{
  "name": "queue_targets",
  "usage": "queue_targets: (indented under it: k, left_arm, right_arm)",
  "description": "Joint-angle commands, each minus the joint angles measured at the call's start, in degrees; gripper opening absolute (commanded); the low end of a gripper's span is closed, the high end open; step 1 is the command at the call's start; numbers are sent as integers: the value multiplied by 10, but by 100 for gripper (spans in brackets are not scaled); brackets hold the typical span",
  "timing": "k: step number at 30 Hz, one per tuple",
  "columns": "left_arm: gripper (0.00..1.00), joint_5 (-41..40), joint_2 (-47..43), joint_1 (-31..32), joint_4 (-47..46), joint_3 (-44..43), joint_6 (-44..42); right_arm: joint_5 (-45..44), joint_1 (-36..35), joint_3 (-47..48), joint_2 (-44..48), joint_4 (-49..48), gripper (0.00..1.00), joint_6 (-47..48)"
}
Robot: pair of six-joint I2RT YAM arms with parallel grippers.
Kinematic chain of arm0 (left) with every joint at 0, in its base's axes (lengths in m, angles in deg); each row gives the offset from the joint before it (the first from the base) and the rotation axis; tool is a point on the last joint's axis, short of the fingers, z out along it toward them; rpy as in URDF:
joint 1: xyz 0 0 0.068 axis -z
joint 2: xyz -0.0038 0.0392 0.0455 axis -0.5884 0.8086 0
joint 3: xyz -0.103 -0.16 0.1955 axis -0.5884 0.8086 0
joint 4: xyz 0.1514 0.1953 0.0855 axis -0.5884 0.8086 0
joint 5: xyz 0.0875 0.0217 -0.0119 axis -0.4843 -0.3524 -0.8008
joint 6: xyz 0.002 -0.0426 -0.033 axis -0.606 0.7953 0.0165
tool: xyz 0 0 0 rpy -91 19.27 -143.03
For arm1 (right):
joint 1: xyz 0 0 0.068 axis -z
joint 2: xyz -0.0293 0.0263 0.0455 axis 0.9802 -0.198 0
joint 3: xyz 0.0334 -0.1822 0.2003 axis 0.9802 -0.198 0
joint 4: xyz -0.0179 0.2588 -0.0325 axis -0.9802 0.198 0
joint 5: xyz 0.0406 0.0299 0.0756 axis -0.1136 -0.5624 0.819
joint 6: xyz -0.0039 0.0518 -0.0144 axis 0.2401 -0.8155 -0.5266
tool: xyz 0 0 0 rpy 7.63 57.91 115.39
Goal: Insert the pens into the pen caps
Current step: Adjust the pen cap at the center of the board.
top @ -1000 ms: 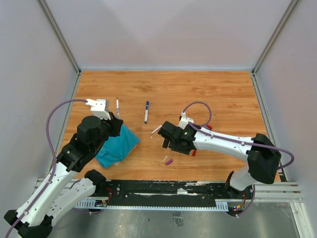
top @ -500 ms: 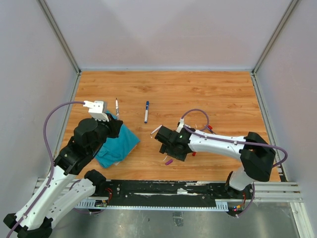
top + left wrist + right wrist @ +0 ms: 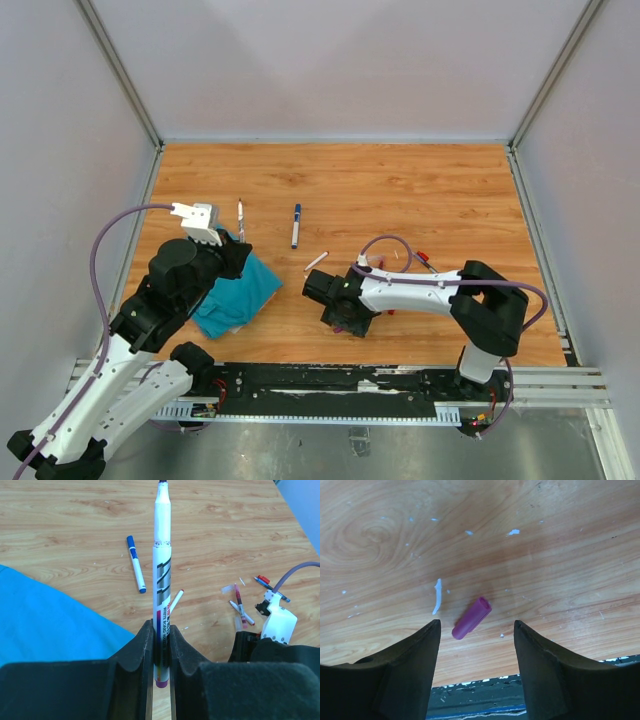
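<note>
The right gripper (image 3: 476, 626) hovers over a purple cap (image 3: 471, 617); the left gripper (image 3: 161, 647) holds a white pen (image 3: 162, 555).
Nearest, right of the teal cloth (image 3: 240, 292), the purple cap lies on the table (image 3: 450, 180) between the right gripper's spread jaws, touching neither. At the cloth's far edge, the left gripper's jaws pinch the white pen, its dark tip pointing away. Farther right of the cloth lie a short white pen (image 3: 176, 599) and a red-tipped pen (image 3: 241, 611). Beyond the cloth lies a blue-capped pen (image 3: 135, 562).

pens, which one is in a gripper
The purple-ended white marker pen clamped in the left gripper; others, like the blue-capped pen, lie on the wooden table.
</note>
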Motion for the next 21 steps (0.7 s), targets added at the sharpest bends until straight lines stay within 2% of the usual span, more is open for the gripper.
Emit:
queue_targets:
  k: [1, 8, 15, 17, 21]
  left_arm:
    - [1, 12, -6, -2, -17, 4, -11]
    - [0, 8, -7, -2, -17, 4, -10]
    - [1, 3, -6, -2, -17, 4, -9]
    - [0, 1, -5, -2, -17, 4, -10]
    - [1, -3, -3, -2, -16, 3, -9]
  right_arm:
    - [-15, -6, 26, -30, 51, 60, -18]
    - [-17, -1, 18, -47, 53, 56, -18]
    - [-4, 8, 8, -56, 36, 39, -5]
    - [-7, 10, 8, -55, 32, 32, 1]
    - [-14, 13, -4, -44, 3, 9, 20]
